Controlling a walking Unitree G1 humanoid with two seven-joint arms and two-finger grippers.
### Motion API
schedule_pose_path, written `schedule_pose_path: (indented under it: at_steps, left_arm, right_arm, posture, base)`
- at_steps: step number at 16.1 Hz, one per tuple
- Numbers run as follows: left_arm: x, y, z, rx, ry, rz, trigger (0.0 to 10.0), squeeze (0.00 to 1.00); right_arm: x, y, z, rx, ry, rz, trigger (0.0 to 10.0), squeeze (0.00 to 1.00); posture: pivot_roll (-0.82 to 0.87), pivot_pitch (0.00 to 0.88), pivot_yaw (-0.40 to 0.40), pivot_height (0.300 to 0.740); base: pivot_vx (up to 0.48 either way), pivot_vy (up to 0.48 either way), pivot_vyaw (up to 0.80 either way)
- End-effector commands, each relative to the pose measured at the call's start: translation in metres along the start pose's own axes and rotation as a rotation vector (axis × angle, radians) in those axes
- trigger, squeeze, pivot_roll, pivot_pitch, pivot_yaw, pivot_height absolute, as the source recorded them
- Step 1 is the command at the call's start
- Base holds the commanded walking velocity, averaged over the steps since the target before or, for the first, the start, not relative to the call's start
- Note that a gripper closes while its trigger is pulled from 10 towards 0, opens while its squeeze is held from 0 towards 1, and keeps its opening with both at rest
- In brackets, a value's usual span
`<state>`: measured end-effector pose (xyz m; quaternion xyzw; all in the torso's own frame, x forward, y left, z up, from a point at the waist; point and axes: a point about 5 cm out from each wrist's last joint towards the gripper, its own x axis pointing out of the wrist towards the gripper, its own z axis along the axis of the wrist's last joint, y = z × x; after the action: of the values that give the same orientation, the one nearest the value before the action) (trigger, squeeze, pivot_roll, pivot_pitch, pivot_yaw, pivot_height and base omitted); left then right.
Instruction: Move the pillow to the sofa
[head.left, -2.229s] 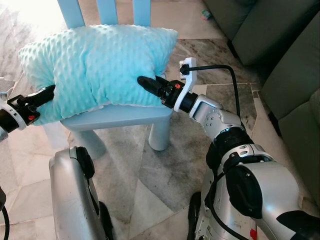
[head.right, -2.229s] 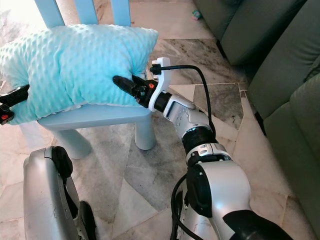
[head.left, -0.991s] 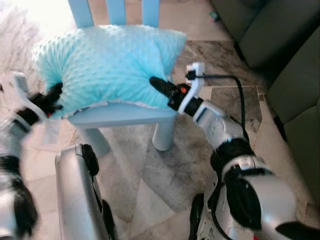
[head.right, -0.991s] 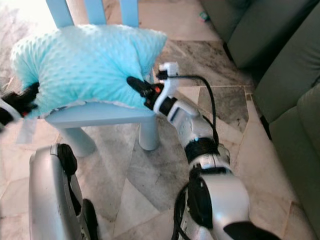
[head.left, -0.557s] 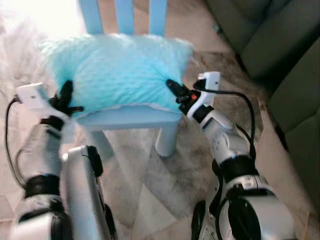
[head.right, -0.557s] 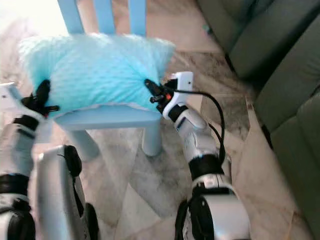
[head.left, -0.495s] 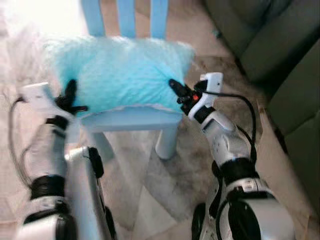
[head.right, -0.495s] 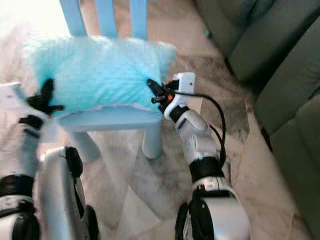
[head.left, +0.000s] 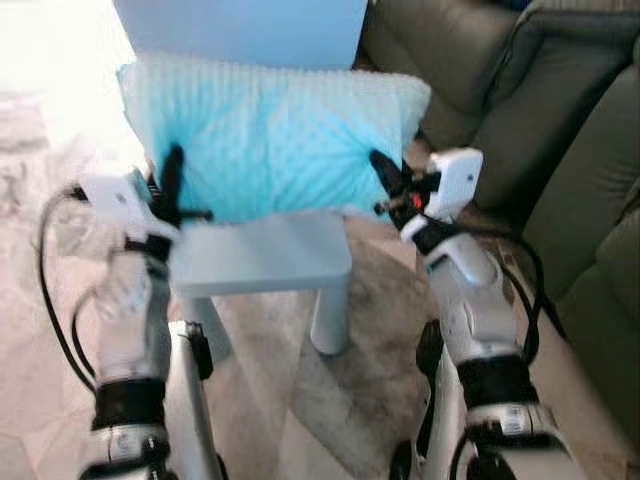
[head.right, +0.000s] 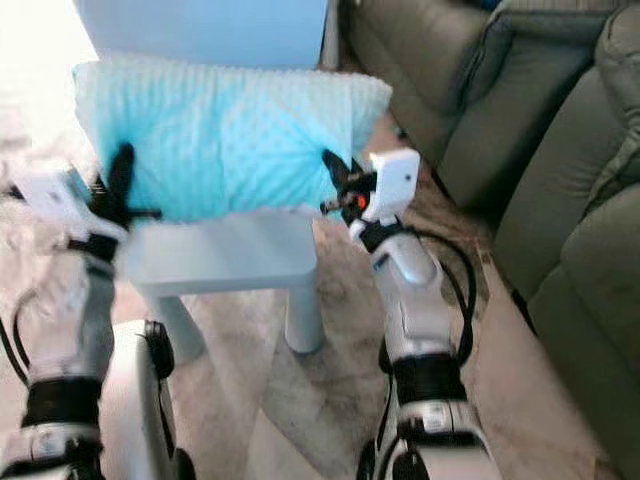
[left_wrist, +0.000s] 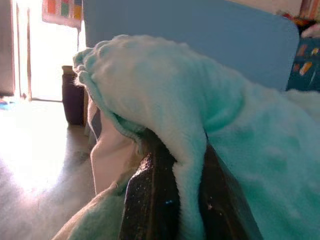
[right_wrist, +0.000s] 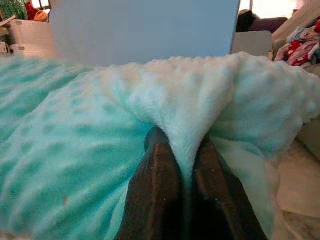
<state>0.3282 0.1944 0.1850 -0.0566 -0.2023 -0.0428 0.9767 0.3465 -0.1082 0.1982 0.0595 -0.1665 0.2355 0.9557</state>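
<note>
- The pillow (head.left: 270, 135), a pale turquoise cushion with a bumpy pile, hangs between the two arms just above the seat of a small light-blue chair (head.left: 262, 253), with the chair's backrest right behind it. Whether its lower edge brushes the seat I cannot tell.
- The left end effector (head.left: 172, 178) has the pillow's left edge; in the left wrist view the two dark fingers (left_wrist: 150, 200) are closed on a fold of the fabric, so it is holding the pillow.
- The right end effector (head.left: 385, 178) does the same at the right edge: the right wrist view shows a ridge of plush pinched between its fingers (right_wrist: 155, 195).
- Taking it at opposite ends makes sense to me. A soft cushion sags from a single pinch, while two grips keep it spread and level for the carry.
- The sofa (head.left: 560, 150), dark olive green, fills the far right of the room, close beside the chair.
- I judge the pick-up done and the carry to the right as the work left.
- The grips are only folds of fabric, so a quick swing might pull one loose.
</note>
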Motion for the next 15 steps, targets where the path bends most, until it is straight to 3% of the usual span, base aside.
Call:
schedule_pose_path:
  at_steps: [1, 4, 6, 9, 14, 15]
  left_arm:
    - [-0.004, -0.007, -0.001, 0.005, 0.013, -0.018, 0.0, 0.00]
    - [-0.026, -0.016, -0.020, -0.047, 0.108, -0.014, 0.0, 0.00]
    - [-0.049, -0.015, -0.036, -0.036, 0.191, -0.019, 0.0, 0.00]
    - [-0.077, -0.011, -0.042, -0.017, 0.266, -0.050, 0.0, 0.00]
    - [-0.084, -0.007, -0.044, -0.025, 0.301, -0.029, 0.0, 0.00]
    - [-0.083, -0.009, -0.044, -0.028, 0.303, -0.034, 0.0, 0.00]
  right_arm:
    - [-0.004, 0.005, 0.004, -0.018, -0.009, 0.003, 0.0, 0.00]
    - [-0.031, 0.009, -0.014, -0.018, 0.057, -0.051, 0.0, 0.00]
    - [-0.051, 0.007, -0.024, -0.047, 0.117, -0.118, 0.0, 0.00]
    - [-0.073, 0.000, -0.028, -0.091, 0.162, -0.206, 0.0, 0.00]
    - [-0.080, 0.005, -0.025, -0.101, 0.188, -0.206, 0.0, 0.00]
    - [-0.079, 0.006, -0.025, -0.109, 0.195, -0.200, 10.0, 0.00]
  posture:
    - [-0.10, 0.000, 0.001, 0.308]
    - [-0.11, 0.000, 0.012, 0.308]
    - [-0.11, 0.000, 0.018, 0.308]
    - [-0.13, 0.000, 0.034, 0.308]
    - [-0.14, 0.000, 0.038, 0.308]
    - [-0.14, 0.000, 0.039, 0.308]
  base:
    - [0.000, 0.000, 0.00]
    - [0.000, 0.000, 0.00]
    - [0.000, 0.000, 0.00]
    - [0.000, 0.000, 0.00]
    - [0.000, 0.000, 0.00]
    - [0.000, 0.000, 0.00]
